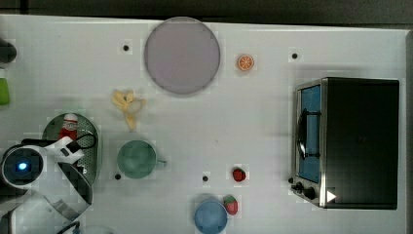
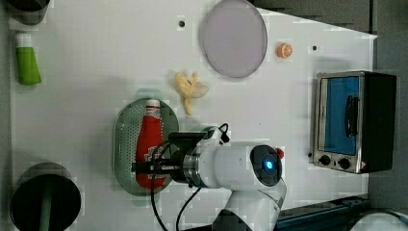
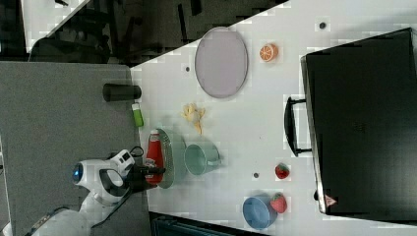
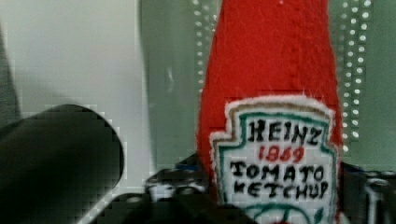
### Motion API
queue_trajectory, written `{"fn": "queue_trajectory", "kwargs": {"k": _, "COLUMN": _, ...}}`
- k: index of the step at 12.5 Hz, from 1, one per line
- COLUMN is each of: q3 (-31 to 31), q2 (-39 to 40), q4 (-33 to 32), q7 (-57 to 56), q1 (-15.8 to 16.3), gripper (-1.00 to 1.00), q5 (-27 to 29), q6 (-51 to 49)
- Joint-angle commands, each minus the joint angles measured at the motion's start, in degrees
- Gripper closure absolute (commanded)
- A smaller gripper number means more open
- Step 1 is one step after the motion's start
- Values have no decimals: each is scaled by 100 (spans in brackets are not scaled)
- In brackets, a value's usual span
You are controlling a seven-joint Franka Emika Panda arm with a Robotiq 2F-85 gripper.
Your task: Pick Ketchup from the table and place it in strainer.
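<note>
Straddling the lower body of the Ketchup (image 2: pixel 149 144), the gripper (image 2: pixel 151 167) has its jaws standing either side of the label. Whether they are clamped on the bottle or parted from it I cannot tell; in the wrist view the dark finger parts sit close at both flanks of the red felt-like body. The bottle lies lengthwise inside the strainer (image 2: pixel 122 144), white cap toward the left view's top, base under the fingers. That placement suggests the put-down is essentially made: the bottle rests along the pale green basket's long axis, the way its shape fits best, and its weight seems borne by the perforated floor rather than by the arm.

Beyond the basket, the green mug (image 1: pixel 137 159) stands just beside it on the top view's right, and the banana (image 1: pixel 127 105) lies a little farther up. Well apart are the grey plate (image 1: pixel 181 55), an orange slice (image 1: pixel 245 62), two strawberries, the blue bowl (image 1: pixel 210 216) and the toaster oven (image 1: pixel 348 141).
</note>
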Motion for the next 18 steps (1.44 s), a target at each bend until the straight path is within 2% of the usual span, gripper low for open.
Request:
{"fn": "queue_trajectory", "kwargs": {"k": 1, "q3": -108, "q2": -54, "q4": 140, "q7": 318, "q1": 71, "gripper": -95, "q5": -118, "q6": 193}}
{"fn": "queue_trajectory", "kwargs": {"k": 4, "q3": -83, "q2": -502, "q4": 241, "q7": 931, "q1": -4, "gripper": -100, "q5": -105, "q6": 146}}
{"fn": "queue_trajectory", "kwargs": {"k": 6, "q3": -85, "q2": -1068, "q4": 337, "q7": 1255, "q1": -193, "gripper": -100, "q5": -96, "q6": -223}}
{"fn": "queue_trajectory", "kwargs": {"k": 8, "q3": -93, "q2": -1651, "q4": 546, "q7": 1213, "q1": -536, "gripper": -100, "q5": -9, "q6": -1028}}
{"fn": "queue_trajectory", "kwargs": {"k": 12, "q3": -259, "q2": -2397, "q4": 1411, "q7": 1016, "q1": -1261, "gripper": -100, "q5": 918, "q6": -2974}}
{"fn": "queue_trajectory", "kwargs": {"k": 14, "q3": -586, "q2": -2609, "q4": 1984, "q7": 1016, "q1": -1534, "gripper": -100, "q5": 1185, "q6": -3881}}
{"fn": "queue_trajectory", "kwargs": {"k": 18, "q3": -1665, "q2": -2818, "q4": 3001, "q7": 879, "q1": -1828, "gripper": -100, "q5": 1180, "q6": -5387}}
